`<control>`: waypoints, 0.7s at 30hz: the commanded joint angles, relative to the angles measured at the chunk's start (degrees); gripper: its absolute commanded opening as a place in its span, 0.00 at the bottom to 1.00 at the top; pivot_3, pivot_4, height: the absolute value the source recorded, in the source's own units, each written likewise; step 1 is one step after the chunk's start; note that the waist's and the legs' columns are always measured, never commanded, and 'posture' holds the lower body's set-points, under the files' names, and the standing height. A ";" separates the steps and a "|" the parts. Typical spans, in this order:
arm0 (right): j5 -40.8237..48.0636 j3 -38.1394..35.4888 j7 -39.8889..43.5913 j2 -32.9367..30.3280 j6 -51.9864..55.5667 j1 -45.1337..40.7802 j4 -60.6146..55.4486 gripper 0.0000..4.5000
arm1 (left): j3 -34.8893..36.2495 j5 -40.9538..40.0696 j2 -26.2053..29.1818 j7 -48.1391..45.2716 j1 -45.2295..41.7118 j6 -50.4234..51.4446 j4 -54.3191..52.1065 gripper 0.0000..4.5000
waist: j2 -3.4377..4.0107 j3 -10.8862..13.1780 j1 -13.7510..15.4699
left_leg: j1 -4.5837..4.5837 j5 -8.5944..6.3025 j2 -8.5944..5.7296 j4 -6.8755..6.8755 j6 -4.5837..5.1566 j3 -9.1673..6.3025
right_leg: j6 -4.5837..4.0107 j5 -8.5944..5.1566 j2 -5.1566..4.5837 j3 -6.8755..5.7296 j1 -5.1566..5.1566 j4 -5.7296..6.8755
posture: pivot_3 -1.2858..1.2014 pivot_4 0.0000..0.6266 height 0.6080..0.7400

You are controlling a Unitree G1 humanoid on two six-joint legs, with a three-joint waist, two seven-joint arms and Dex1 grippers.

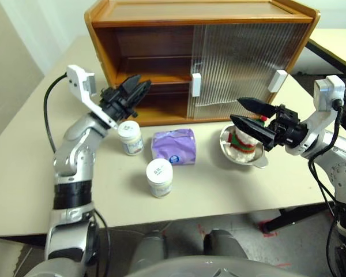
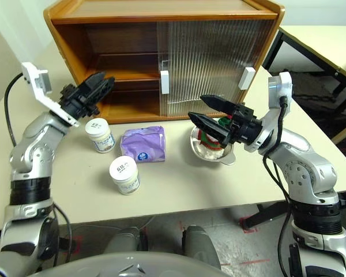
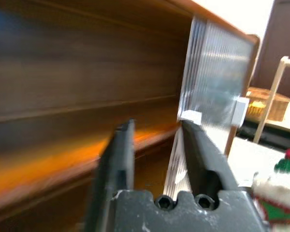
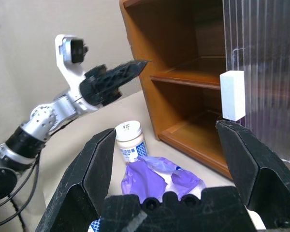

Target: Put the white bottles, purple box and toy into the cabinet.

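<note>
Pale table [image 1: 29, 167]: cabinet [image 1: 161, 63] open on its left, nothing shelved; both claws released, right claw [image 1: 249, 113] must grasp toy [image 1: 242, 144]

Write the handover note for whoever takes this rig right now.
Left gripper: open, empty, at the cabinet's open left side.
Right gripper: open, empty, over the toy in the steel bowl.
Both white bottles and the purple box stand on the table in front of the cabinet.
Done: door slid open. Left: all four items to be shelved.
</note>
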 commanded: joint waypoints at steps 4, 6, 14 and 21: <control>-1.33 1.42 1.43 0.57 -0.75 -1.55 1.46 1.00 | 2.33 0.06 4.49 -6.05 10.09 -5.22 -1.99 1.00 | 0.05 0.03 1.38 | 0.00 -0.06 0.07 -0.01 -0.10 0.02 | -0.09 -0.03 -0.01 -0.02 -0.04 -0.01 | 0.55 0.00 1.00; -1.48 1.59 1.64 0.68 -0.60 -2.02 1.83 1.00 | 2.76 0.07 5.58 -7.88 12.65 -7.33 -1.95 1.00 | 0.05 0.04 1.71 | -0.02 -0.08 0.16 -0.01 -0.14 0.08 | -0.21 -0.06 -0.04 -0.07 -0.08 -0.03 | 0.55 0.00 1.00; -1.82 2.01 2.42 1.10 -0.39 -3.03 2.74 1.00 | 2.80 1.66 8.08 -12.50 18.12 -12.32 2.25 1.00 | 0.24 0.12 3.35 | -0.09 -0.14 0.45 -0.04 -0.24 0.07 | -0.95 -0.27 -0.27 -0.37 -0.14 -0.15 | 0.56 0.00 1.00; -1.63 1.77 2.52 0.84 0.08 -3.54 2.61 1.00 | 0.66 3.90 6.88 -12.74 20.05 -15.53 6.55 1.00 | 0.27 0.14 3.52 | -0.15 -0.16 0.54 -0.13 -0.28 0.08 | -0.78 -0.16 -0.25 -0.41 -0.30 -0.13 | 0.55 0.00 1.00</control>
